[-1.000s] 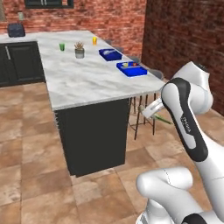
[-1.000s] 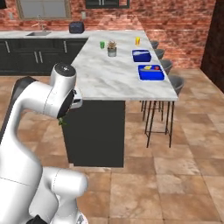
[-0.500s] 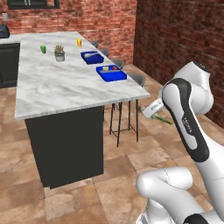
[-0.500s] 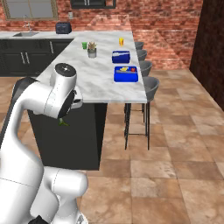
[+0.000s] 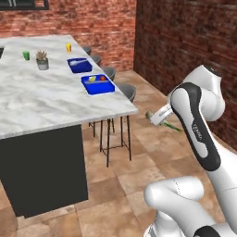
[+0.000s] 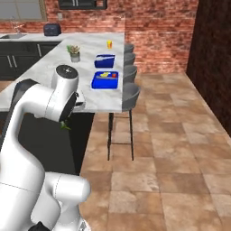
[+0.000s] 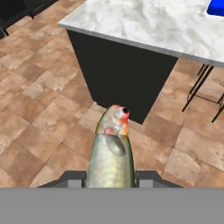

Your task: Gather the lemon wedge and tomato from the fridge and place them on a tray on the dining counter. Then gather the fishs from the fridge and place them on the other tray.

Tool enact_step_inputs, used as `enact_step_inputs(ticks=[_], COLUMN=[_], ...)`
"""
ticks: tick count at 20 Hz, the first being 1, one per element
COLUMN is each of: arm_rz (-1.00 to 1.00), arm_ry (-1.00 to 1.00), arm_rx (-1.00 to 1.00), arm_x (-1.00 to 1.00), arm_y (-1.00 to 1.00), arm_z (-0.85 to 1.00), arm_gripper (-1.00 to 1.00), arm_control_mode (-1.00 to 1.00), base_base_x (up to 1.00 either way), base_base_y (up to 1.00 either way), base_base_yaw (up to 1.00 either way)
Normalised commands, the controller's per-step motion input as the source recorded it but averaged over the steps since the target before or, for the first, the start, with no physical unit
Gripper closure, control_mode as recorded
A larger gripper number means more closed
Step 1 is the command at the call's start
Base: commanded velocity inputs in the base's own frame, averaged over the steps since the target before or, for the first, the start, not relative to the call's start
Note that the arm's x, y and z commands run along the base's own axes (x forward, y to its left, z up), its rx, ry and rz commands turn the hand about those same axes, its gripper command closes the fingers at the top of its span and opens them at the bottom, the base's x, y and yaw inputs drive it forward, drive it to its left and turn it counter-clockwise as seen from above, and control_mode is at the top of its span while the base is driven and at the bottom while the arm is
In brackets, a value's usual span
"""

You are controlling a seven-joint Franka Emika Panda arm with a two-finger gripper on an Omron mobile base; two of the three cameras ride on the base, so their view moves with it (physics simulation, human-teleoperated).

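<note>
My gripper [image 5: 156, 117] is shut on an olive-tan fish [image 7: 111, 151], head pointing away from the hand; the fish [image 5: 162, 121] hangs in the air right of the dining counter [image 5: 46, 102]. Two blue trays stand on the counter's right side. The near tray [image 5: 99, 89] holds the yellow lemon wedge [image 5: 92, 79] and the red tomato [image 5: 102, 78]. In the far tray [image 5: 82, 68] lies a slim grey-silver shape. From the right base the fish [image 6: 64, 125] peeks out below the wrist, and the near tray [image 6: 103, 85] shows the lemon wedge [image 6: 105, 75] and tomato [image 6: 114, 75].
Grey stools [image 5: 125, 92] line the counter's right side over a tiled floor. A potted plant [image 5: 42, 60], a green cup [image 5: 26, 55] and a yellow cup [image 5: 68, 47] stand farther back. A dark brick wall [image 5: 185, 41] runs along the right.
The base has driven and turned, so the counter has slid left and nearer in the views. The gripper keeps its hold on the fish.
</note>
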Motion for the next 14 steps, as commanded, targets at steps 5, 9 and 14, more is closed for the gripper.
enact_step_inputs(ticks=[5,9,14], arm_rz=[0.00,0.00,0.00], arm_ry=[0.00,0.00,0.00], arm_rx=[0.00,0.00,0.00], arm_x=[0.00,0.00,0.00], arm_y=[0.00,0.00,0.00], arm_z=[0.00,0.00,0.00], arm_gripper=[1.00,1.00,1.00], arm_control_mode=[1.00,1.00,1.00], base_base_x=[0.55,0.63,0.69], base_base_y=[-0.76,-0.74,-0.71], base_base_yaw=[0.00,0.00,0.00])
